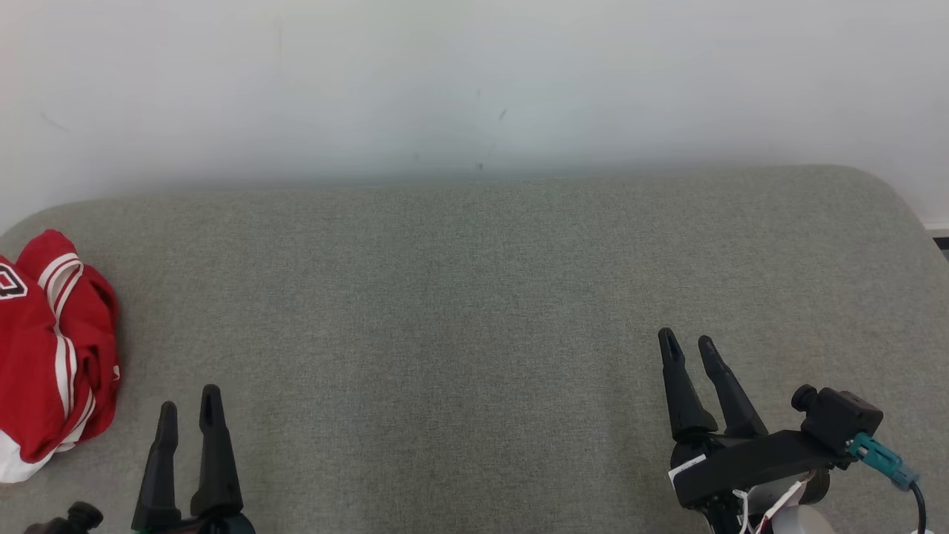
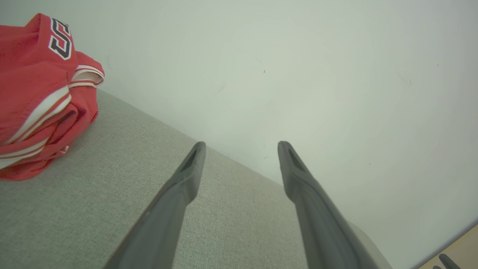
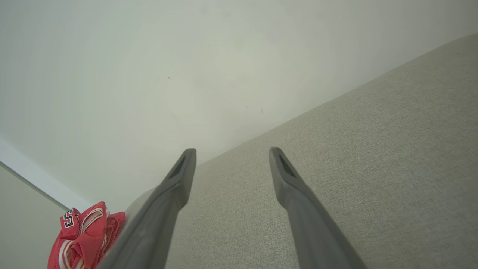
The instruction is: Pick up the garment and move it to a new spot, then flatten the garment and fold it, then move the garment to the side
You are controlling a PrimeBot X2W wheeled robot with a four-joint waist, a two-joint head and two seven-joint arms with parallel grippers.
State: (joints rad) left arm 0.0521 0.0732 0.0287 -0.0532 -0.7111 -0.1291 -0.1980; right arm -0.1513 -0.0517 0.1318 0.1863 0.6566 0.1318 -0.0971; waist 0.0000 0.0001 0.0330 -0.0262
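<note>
The garment (image 1: 52, 356) is a red jersey with white stripes and dark lettering, lying crumpled at the far left edge of the grey-green padded surface (image 1: 460, 311). It also appears at the upper left of the left wrist view as the garment (image 2: 37, 93), and small at the lower left of the right wrist view as the garment (image 3: 84, 239). My left gripper (image 1: 190, 404) stands open just right of the jersey, apart from it, with nothing between its fingers. Far to the right my right gripper (image 1: 688, 341) is open and empty above the surface.
A pale wall (image 1: 474, 81) rises directly behind the padded surface. The surface has rounded far corners, and its right end (image 1: 901, 204) drops off beside a strip of floor.
</note>
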